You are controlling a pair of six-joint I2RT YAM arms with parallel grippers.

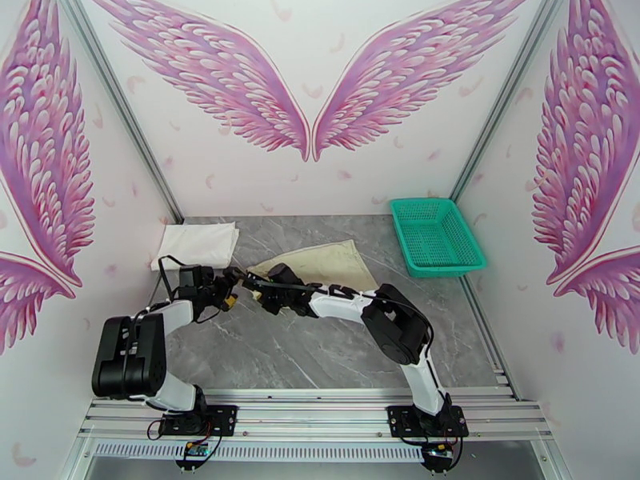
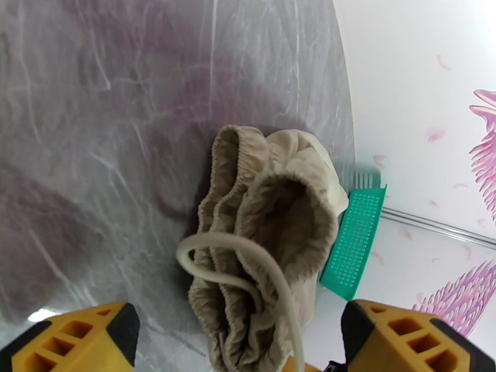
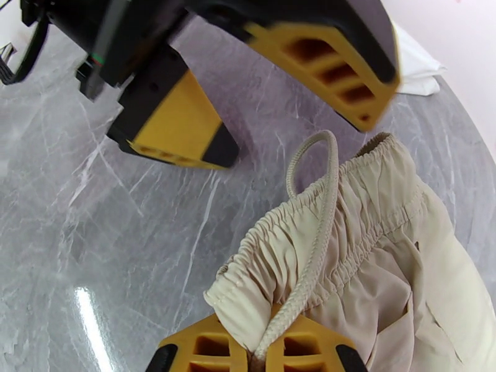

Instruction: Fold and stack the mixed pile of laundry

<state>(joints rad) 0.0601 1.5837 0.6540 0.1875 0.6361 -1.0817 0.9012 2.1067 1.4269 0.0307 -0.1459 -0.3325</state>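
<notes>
Far left on counter (image 1: 320, 354), folded white shirt (image 1: 198, 243) lay set aside. Left pincer (image 2: 242, 342) gaped wide before beige shorts (image 2: 273, 199), seemingly ready to share hold. Right pincer (image 3: 257, 354) clamped waistband (image 3: 366, 187) and cord (image 3: 319, 218), propping edge up for folding.

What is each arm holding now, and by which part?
The right fingers hold the cream-beige garment by its elastic waistband, pinching the cord too. The left fingers are open, holding nothing.
</notes>
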